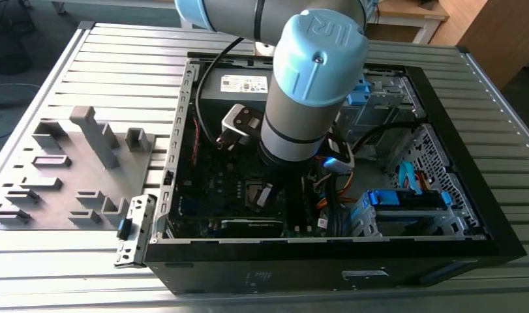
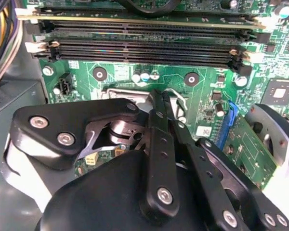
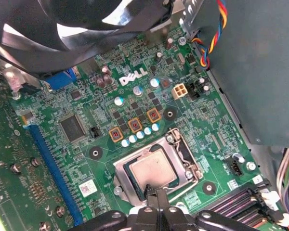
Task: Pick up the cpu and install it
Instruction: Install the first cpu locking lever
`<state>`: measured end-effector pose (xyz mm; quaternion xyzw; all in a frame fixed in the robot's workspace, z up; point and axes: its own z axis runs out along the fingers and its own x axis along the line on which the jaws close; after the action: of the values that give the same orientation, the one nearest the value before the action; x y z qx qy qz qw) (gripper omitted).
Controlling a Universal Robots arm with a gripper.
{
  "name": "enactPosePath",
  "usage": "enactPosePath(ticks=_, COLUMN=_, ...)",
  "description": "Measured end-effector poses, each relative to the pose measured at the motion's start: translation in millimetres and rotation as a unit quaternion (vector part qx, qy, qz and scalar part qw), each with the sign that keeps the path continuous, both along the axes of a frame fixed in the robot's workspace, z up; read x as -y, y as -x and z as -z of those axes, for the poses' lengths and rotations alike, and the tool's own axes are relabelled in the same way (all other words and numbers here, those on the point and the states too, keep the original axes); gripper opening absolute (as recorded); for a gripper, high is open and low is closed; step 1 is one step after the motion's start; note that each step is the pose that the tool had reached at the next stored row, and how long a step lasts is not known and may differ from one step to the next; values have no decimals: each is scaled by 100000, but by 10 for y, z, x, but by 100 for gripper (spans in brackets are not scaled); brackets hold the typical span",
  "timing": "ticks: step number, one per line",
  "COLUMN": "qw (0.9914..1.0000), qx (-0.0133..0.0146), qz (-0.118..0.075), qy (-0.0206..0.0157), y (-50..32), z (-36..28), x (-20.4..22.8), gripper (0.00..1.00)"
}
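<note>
In its socket frame sits the cpu; the claw, fingers pressed together, touches its edge

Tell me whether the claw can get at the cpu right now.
Probably yes. In the first wrist view the claw sits right at the edge of the cpu, which lies in its socket frame with nothing over it.

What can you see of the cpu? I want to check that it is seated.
In the first wrist view the cpu is a flat square chip with a dull silver-grey metal top, lying level inside the metal socket frame on the green motherboard. The gripper tips sit at its near edge; whether they touch it is unclear.
</note>
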<state>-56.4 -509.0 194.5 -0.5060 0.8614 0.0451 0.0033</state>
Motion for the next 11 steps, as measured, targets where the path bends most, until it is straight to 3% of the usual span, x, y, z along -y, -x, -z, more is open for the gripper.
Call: enactPosePath(ticks=11, qw=100000, qx=24, qz=-1, qy=81, y=-43, z=46, x=0, gripper=12)
